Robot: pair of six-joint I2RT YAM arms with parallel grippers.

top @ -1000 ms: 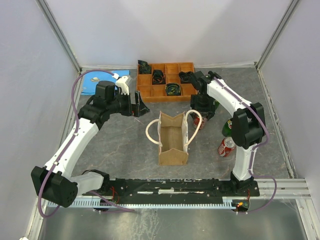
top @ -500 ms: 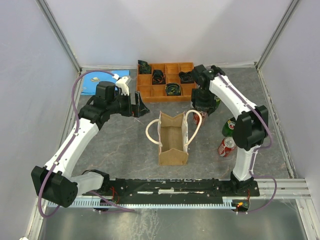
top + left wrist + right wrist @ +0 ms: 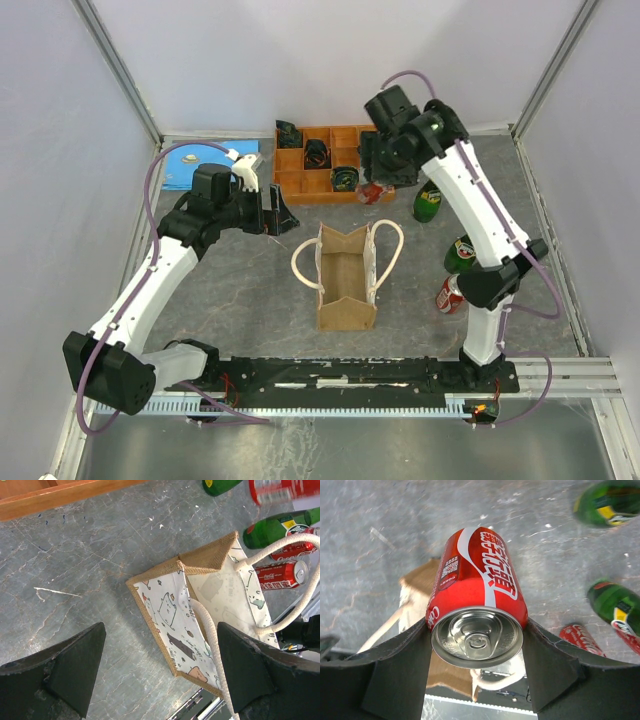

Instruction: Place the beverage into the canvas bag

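The canvas bag (image 3: 347, 275) stands upright and open-mouthed on the table (image 3: 250, 290), beyond the left gripper's (image 3: 160, 667) fingers, which are spread wide with nothing in them. The right gripper (image 3: 476, 630) is raised, its fingers pinching a red cola can (image 3: 477, 587) by its sides. The bag shows beyond those fingertips, partly hidden by the can. A green bottle (image 3: 615, 605) sits off to their right.
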